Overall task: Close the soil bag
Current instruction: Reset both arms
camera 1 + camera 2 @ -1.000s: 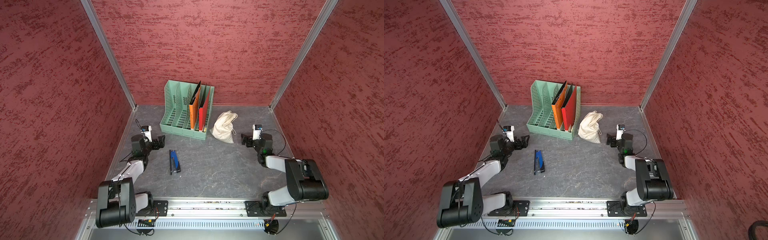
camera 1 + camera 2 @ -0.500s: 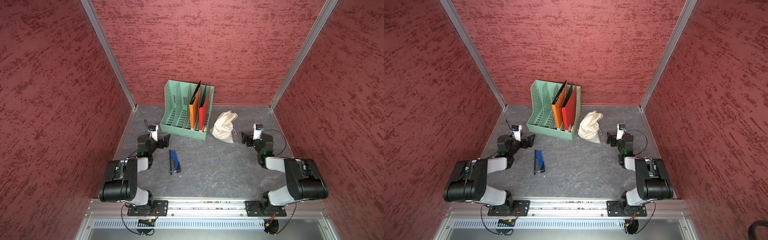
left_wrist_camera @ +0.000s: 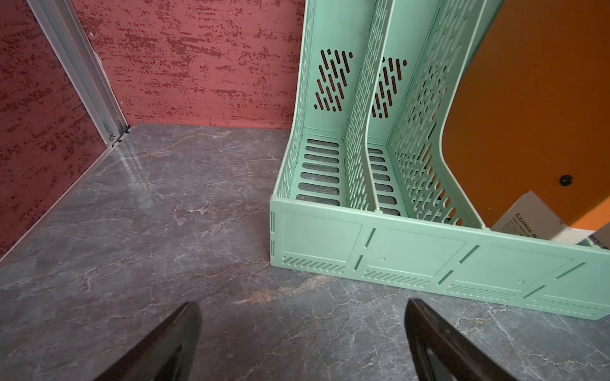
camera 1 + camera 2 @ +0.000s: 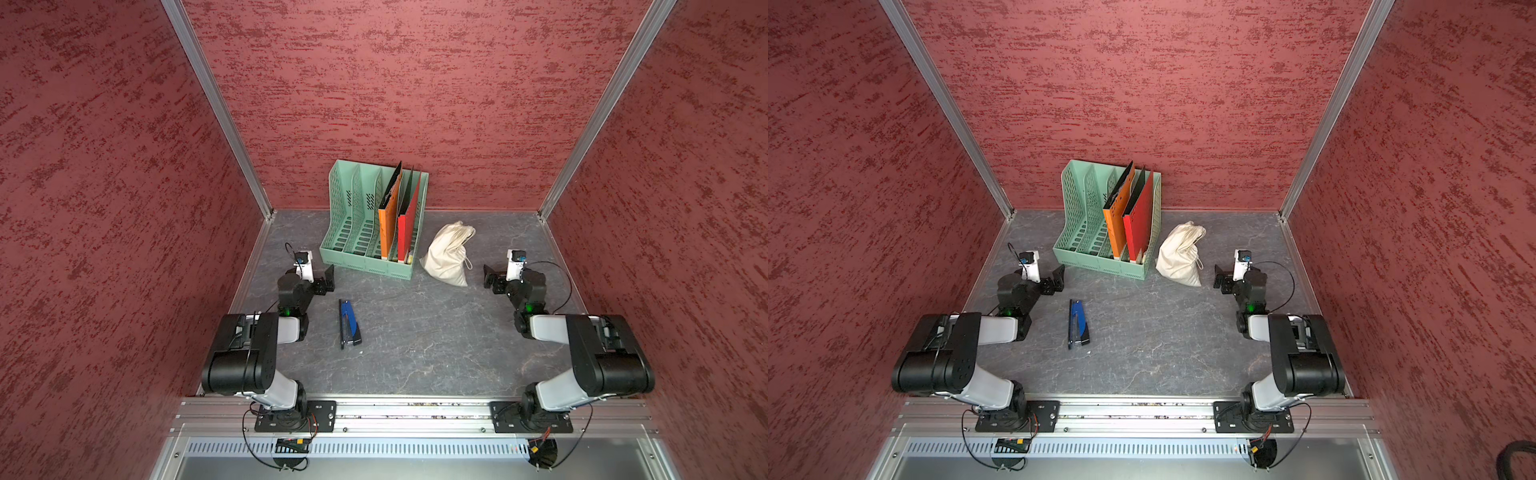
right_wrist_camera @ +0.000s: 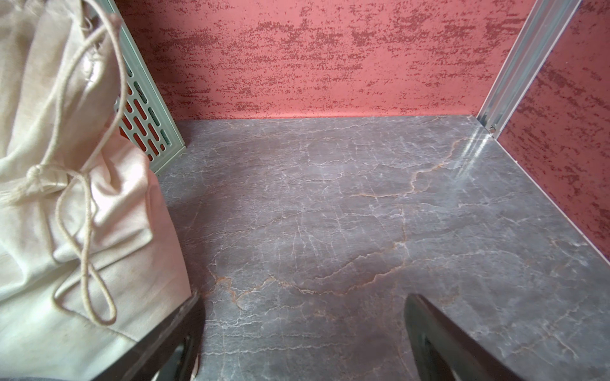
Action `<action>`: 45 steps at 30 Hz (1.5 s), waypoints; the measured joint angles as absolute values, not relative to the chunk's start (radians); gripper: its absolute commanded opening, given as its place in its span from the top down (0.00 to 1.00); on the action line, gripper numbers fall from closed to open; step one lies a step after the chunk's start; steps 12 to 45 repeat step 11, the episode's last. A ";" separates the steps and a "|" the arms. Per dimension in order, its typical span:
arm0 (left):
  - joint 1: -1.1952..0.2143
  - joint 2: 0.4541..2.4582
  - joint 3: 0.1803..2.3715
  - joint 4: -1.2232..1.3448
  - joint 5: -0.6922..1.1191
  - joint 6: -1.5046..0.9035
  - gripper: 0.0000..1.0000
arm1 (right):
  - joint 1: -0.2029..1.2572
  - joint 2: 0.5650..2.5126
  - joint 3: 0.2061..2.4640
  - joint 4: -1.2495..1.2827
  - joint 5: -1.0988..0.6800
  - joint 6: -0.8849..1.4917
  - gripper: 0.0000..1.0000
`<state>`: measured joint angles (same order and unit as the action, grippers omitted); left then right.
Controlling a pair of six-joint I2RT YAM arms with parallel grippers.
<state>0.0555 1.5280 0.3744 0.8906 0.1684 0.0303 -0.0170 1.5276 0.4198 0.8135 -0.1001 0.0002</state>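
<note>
While slumped on the worktop [image 4: 415,332] just beside the file rack [image 4: 353,232], soil bag [image 4: 446,257], cream cloth, bulging, neck gathered, knotted cord loop trailing down its side; left hand [image 4: 329,279], right hand [image 4: 488,279] both spread, empty.

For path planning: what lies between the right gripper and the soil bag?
Only bare tabletop separates right gripper and soil bag, in both top views.

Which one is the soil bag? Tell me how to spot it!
Find the green file rack at the back of the grey table. Beside the end holding the red folder slumps the soil bag. It is the only soft cream cloth thing, with thin cords hanging from its gathered neck.
</note>
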 measured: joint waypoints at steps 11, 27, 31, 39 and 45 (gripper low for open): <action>0.056 1.528 0.374 0.889 0.148 0.022 0.00 | -0.017 1.541 0.397 0.863 -0.093 0.000 0.02; 0.056 1.528 0.374 0.889 0.148 0.022 0.00 | -0.017 1.541 0.397 0.863 -0.093 0.000 0.02; 0.056 1.528 0.374 0.889 0.148 0.022 0.00 | -0.017 1.541 0.397 0.863 -0.093 0.000 0.02; 0.056 1.528 0.374 0.889 0.148 0.022 0.00 | -0.017 1.541 0.397 0.863 -0.093 0.000 0.02; 0.056 1.528 0.374 0.889 0.148 0.022 0.00 | -0.017 1.541 0.397 0.863 -0.093 0.000 0.02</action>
